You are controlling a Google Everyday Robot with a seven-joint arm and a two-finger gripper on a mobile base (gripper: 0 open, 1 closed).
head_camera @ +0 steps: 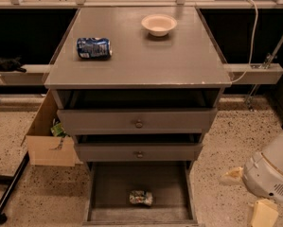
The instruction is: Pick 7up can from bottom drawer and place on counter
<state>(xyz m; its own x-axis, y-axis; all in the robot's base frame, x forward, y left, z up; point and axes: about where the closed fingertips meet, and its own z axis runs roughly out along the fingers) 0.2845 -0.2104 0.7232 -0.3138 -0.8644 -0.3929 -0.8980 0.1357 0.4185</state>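
The 7up can (141, 197), green and white, lies on its side on the floor of the open bottom drawer (108, 193), near the drawer's front. The grey counter (145, 60) tops the cabinet above it. My gripper (248, 195) is low at the right, beside the cabinet and to the right of the drawer, roughly at the can's height. Its two pale fingers (233, 175) are spread apart and hold nothing. It is well apart from the can.
A blue and white can (93, 48) lies on the counter's left side and a white bowl (159, 24) stands at its back. Two knob-fronted drawers (138, 123) stick out slightly above the bottom drawer. A cardboard box (48, 143) sits on the floor to the left.
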